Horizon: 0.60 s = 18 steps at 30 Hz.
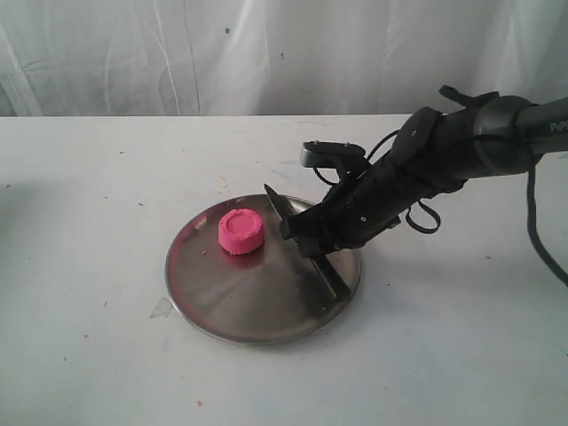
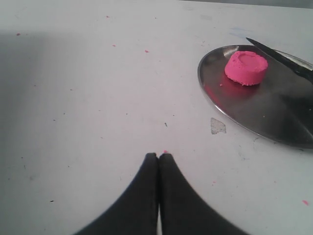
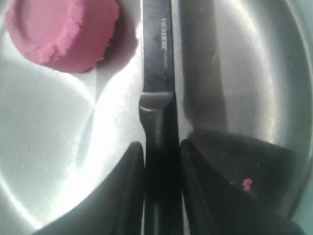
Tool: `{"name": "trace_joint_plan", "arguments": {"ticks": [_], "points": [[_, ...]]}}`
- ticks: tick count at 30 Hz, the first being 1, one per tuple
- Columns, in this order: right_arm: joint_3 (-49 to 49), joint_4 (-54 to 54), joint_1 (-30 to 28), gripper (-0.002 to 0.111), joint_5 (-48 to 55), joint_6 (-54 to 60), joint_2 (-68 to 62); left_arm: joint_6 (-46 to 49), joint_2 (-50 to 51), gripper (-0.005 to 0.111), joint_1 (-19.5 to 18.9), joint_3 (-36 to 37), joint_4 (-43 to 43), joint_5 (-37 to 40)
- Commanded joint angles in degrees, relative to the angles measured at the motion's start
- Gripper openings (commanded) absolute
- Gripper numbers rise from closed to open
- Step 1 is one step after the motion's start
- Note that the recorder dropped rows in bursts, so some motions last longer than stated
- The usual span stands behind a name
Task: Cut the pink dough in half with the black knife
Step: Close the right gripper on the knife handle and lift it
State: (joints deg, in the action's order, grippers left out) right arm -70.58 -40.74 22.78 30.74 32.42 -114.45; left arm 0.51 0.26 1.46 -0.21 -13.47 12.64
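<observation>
We had the right gripper (image 1: 300, 229) clamped on the handle of the black knife (image 3: 157, 58), blade tilted and seemingly lifted off the steel plate (image 1: 222, 306). That probably kept the edge free to come down on the pink dough (image 1: 240, 232). The dough sat whole on the plate just beside the blade, apparently not touching it. The left gripper (image 2: 158, 159), jaws pressed together on nothing, hung over the table (image 2: 73, 98) well apart from the plate, likely parked clear of the cut.

Black arm (image 1: 461, 146) bears trailing cables (image 1: 533, 222) and tapered right claw (image 3: 163, 147).
</observation>
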Motion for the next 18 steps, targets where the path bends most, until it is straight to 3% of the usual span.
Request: {"name": "trace_joint_plan", "arguments": {"ticks": [1,11,18], "points": [[0.4,4.5,0.8,0.000,-0.6,1.9,3.0,-0.5,-0.3,0.000,-0.1,0.2,0.1,-0.6],[0.4,19.6,1.2,0.000,1.2,-3.2,4.1,-0.5,-0.3,0.000,-0.1,0.2,0.1,-0.6],[0.4,19.8,2.4,0.000,1.0,-5.8,5.1,-0.5,-0.3,0.000,-0.1,0.2,0.1,-0.6]]}}
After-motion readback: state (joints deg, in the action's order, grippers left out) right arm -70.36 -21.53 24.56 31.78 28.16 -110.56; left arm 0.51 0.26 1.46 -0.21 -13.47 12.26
